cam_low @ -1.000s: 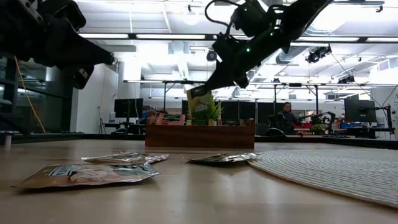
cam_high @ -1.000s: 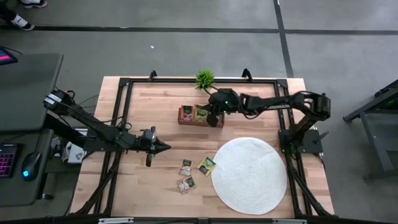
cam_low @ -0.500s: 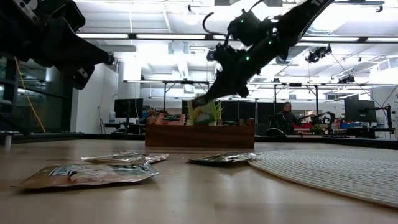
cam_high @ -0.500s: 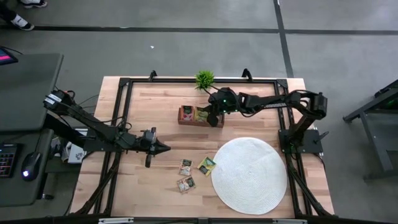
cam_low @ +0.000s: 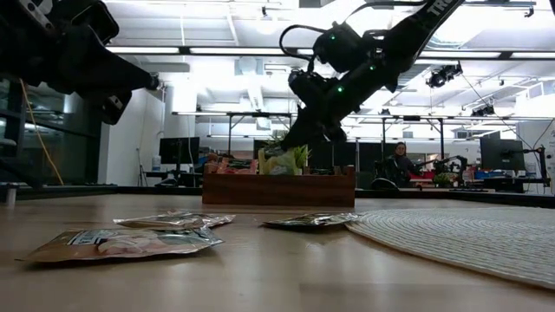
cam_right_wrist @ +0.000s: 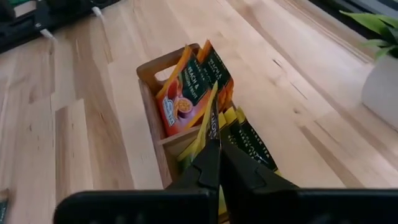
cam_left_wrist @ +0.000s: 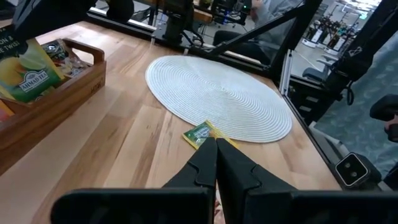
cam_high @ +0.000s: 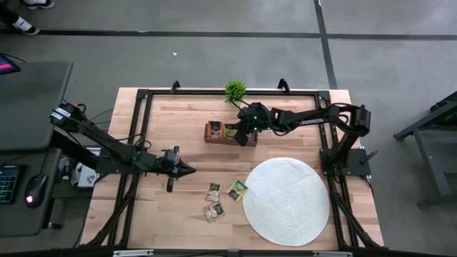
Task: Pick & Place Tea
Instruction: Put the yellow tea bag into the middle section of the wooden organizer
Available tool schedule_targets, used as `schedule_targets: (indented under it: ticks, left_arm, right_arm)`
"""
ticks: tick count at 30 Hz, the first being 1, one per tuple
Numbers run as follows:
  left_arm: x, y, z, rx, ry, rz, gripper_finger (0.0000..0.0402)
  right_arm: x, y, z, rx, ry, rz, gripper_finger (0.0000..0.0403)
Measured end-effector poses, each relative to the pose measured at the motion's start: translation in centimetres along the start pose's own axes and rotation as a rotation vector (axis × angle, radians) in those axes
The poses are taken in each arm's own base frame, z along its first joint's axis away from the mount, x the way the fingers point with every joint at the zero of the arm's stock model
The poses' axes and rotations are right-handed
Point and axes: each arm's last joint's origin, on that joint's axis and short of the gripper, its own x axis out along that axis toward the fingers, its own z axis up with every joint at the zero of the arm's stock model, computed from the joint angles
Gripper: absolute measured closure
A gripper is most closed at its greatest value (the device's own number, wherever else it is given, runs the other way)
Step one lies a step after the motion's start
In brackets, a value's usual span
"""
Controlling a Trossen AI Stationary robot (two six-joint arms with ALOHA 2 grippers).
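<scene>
Right wrist view is showing the right gripper (cam_right_wrist: 214, 149) pinching a thin yellow tea packet (cam_right_wrist: 205, 134) edge-on between its closed dark tapered fingers, directly over the wooden box (cam_right_wrist: 152, 118). Glossy, flat, square orange-red packets (cam_right_wrist: 186, 93) are standing upright in the box's far compartment, and yellow packets with dark labels (cam_right_wrist: 252, 146) are leaning in the compartment under the gripper. From above, the right arm is reaching in from the right side of the frame, stretched nearly straight across the back of the surface (cam_high: 178, 118), its gripper (cam_high: 235, 132) dipping into the box (cam_high: 228, 133) just in front of the small green plant (cam_high: 234, 90). At table height, that arm is angling steeply down to the box's rim (cam_low: 277, 188).

The left gripper (cam_high: 187, 169) is hovering over the pale plank surface toward the left, its arm lying low and extended; in the left wrist view its two dark fingers (cam_left_wrist: 205, 168) are pressed together into a point with nothing between them. Three loose packets (cam_high: 223, 196) are lying flat on the surface in front of it, just beside the round white woven mat (cam_high: 285, 200), whose ribbed concentric weave is filling the near right corner.
</scene>
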Motion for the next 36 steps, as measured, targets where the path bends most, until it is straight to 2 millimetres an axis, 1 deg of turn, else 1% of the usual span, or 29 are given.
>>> schedule_targets:
  ticks: [3, 5, 12, 15, 18, 21, 23, 26, 28, 30, 31, 33, 36]
  left_arm:
    - [0.0, 0.0, -0.1, 0.003, 0.006, 0.003, 0.0401]
    - [0.0, 0.0, -0.1, 0.004, 0.009, 0.004, 0.0401]
    - [0.0, 0.1, -0.3, 0.013, 0.028, 0.013, 0.0401]
    - [0.0, 0.1, -0.3, 0.013, 0.028, 0.013, 0.0401]
    - [0.0, 0.1, -0.3, 0.012, 0.027, 0.013, 0.0401]
    - [0.0, 0.1, -0.3, 0.011, 0.031, 0.015, 0.0401]
    - [0.1, 0.2, -0.5, 0.010, 0.039, 0.021, 0.0401]
    - [0.3, 0.2, -0.8, -0.003, 0.056, 0.039, 0.0401]
    - [0.4, 0.3, -1.0, -0.005, 0.065, 0.046, 0.0401]
    - [0.6, 0.3, -1.3, -0.017, 0.076, 0.053, 0.0401]
    - [0.7, 0.4, -1.4, -0.026, 0.082, 0.068, 0.0401]
    - [0.8, 0.4, -1.7, -0.047, 0.094, 0.079, 0.0401]
    - [1.0, 0.5, -2.0, -0.076, 0.102, 0.086, 0.0401]
  right_arm:
    - [0.0, 0.0, 0.0, 0.017, 0.000, -0.001, 0.0382]
    - [0.0, 0.0, 0.0, 0.020, 0.001, 0.004, 0.0363]
    - [-0.1, 0.1, 0.1, 0.065, 0.003, 0.033, 0.0274]
    - [-0.8, 0.5, 0.6, 0.057, -0.006, 0.068, 0.0250]
    - [-2.2, 1.3, 1.2, 0.046, -0.018, 0.087, 0.0244]
    - [-3.7, 2.7, 1.5, 0.025, -0.019, 0.121, 0.0254]
    - [-4.4, 3.9, 1.2, -0.001, 0.011, 0.155, 0.0268]
    - [-4.9, 5.9, -0.5, -0.064, 0.139, 0.181, 0.0302]
    - [-5.0, 7.2, -2.0, -0.122, 0.237, 0.192, 0.0340]
    - [-5.3, 8.4, -3.2, -0.185, 0.295, 0.198, 0.0383]
    - [-5.4, 9.0, -3.6, -0.218, 0.312, 0.209, 0.0392]
    - [-5.7, 10.0, -4.3, -0.251, 0.341, 0.222, 0.0390]
    - [-5.6, 11.0, -5.6, -0.289, 0.403, 0.248, 0.0399]
